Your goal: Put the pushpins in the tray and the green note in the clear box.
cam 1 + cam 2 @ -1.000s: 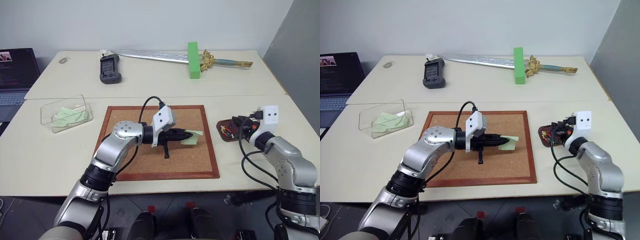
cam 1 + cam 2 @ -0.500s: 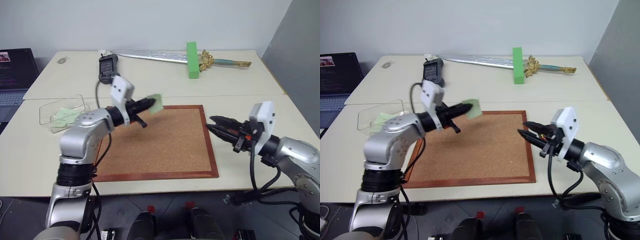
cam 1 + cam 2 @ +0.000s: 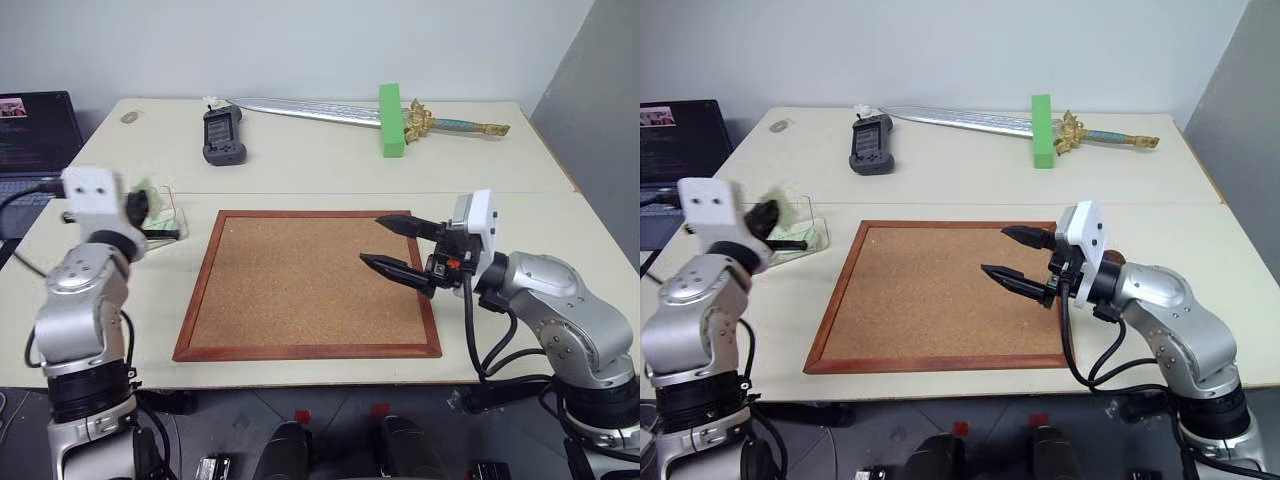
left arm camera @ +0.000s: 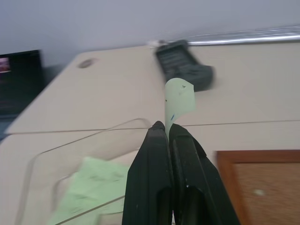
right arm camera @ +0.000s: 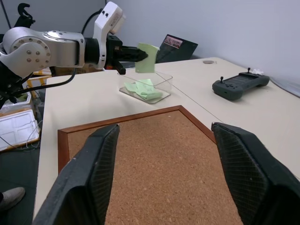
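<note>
Corkboard (image 3: 300, 285) sits mid-bench (image 3: 300, 170), near the front edge. Clear box (image 5: 146, 89) just off the board's left rear corner, with paper slips lying in it. Left claw (image 4: 167, 133) is over the box, pinched on the green note (image 4: 179, 101), note sticking up past the tips. Right claw (image 3: 398, 245) hovers over the board's right half, pointing left, fingers spread apart, nothing between them. Handheld controller (image 3: 221, 136) on the far bench, behind the board's left side. Sword (image 3: 330, 111) lies along the back edge, a block (image 3: 390, 120) standing across it. Laptop (image 3: 35, 135) far left, beyond the box.
</note>
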You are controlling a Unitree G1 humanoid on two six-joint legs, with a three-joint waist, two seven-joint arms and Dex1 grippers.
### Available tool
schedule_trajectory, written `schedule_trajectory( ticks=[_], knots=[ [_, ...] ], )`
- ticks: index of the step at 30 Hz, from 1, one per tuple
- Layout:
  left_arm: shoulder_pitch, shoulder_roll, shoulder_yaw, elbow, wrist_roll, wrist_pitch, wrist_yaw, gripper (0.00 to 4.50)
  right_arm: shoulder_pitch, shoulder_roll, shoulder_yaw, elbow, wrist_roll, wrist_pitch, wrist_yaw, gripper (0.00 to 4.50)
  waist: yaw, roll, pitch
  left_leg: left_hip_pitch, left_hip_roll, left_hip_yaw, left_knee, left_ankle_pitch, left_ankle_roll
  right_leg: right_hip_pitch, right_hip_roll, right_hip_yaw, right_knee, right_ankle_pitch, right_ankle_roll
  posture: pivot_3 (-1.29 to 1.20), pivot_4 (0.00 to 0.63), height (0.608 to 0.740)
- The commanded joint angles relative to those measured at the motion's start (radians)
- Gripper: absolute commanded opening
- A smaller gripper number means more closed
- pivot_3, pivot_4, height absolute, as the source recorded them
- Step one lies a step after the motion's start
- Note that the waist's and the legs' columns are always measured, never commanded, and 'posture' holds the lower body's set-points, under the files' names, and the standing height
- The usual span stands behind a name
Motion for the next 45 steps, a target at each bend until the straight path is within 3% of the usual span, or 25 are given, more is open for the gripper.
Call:
schedule_trajectory(
  ticks=[1, 9, 15, 27, 31, 34, 40, 45],
  knots=[
    [-0.027, 0.041, 0.041, 0.078, 0.037, -0.077, 0.046, 0.00, -0.026, 0.016, 0.005, -0.015, 0.008, -0.016, 0.001, 3.25, 0.000, 0.000, 0.000, 0.000, 0.000, 0.000, 0.000, 0.000, 0.000, 0.000, 0.000, 0.000, 0.000, 0.000, 0.000, 0.00, 0.150, 0.740],
    [-0.198, 0.071, -0.003, 0.454, 0.015, -0.297, -0.054, 0.00, -0.050, 0.026, 0.001, -0.037, 0.020, 0.015, -0.027, 3.25, 0.002, -0.001, 0.000, -0.001, -0.001, -0.001, 0.000, 0.000, 0.000, 0.000, -0.001, -0.001, 0.000, 0.000, 0.000, 0.00, 0.150, 0.740],
    [-0.295, 0.097, -0.013, 0.721, 0.051, -0.460, -0.002, 0.00, -0.038, 0.026, -0.007, -0.062, 0.016, 0.030, -0.056, 3.25, -0.002, -0.001, 0.000, -0.001, -0.001, -0.001, 0.000, 0.000, 0.000, -0.001, -0.001, -0.002, 0.000, 0.000, 0.000, 0.00, 0.150, 0.740],
    [-0.339, 0.110, -0.064, 0.875, 0.049, -0.607, -0.055, 2.26, -0.007, 0.005, -0.030, -0.096, 0.031, 0.056, -0.084, 3.27, -0.001, -0.001, -0.001, -0.001, -0.001, -0.001, 0.000, 0.000, 0.000, -0.001, -0.001, -0.002, 0.001, 0.000, 0.000, 0.00, 0.150, 0.740],
    [-0.294, 0.113, -0.078, 0.796, 0.050, -0.587, -0.072, 2.99, 0.005, -0.003, -0.038, -0.105, 0.032, 0.060, -0.094, 3.27, -0.003, -0.001, -0.001, -0.001, -0.001, -0.001, 0.000, 0.000, 0.000, -0.001, -0.001, -0.002, 0.001, 0.000, 0.000, 0.00, 0.150, 0.740],
    [-0.163, 0.080, -0.128, 0.526, 0.013, -0.506, -0.162, 3.54, 0.053, -0.015, -0.083, -0.123, 0.029, 0.084, -0.147, 3.27, -0.004, -0.001, -0.001, -0.001, -0.001, -0.001, 0.000, 0.000, 0.000, -0.001, -0.001, -0.002, 0.001, 0.000, 0.000, 0.00, 0.150, 0.740],
    [0.063, -0.009, -0.207, -0.010, -0.061, -0.278, -0.165, 3.54, 0.211, 0.036, -0.087, -0.166, -0.152, 0.071, -0.391, 3.27, 0.003, -0.003, -0.002, -0.006, -0.002, -0.004, 0.001, 0.000, -0.001, -0.003, -0.009, 0.000, 0.001, 0.000, 0.000, 0.00, 0.150, 0.740],
    [0.185, -0.102, -0.242, -0.232, -0.049, -0.155, -0.076, 3.54, 0.321, 0.123, -0.017, -0.175, -0.347, 0.040, -0.586, 3.27, -0.001, -0.002, -0.002, -0.005, -0.001, -0.004, 0.001, 0.000, -0.001, -0.002, -0.007, 0.000, 0.001, 0.000, 0.000, 0.00, 0.150, 0.740]
  ],
)
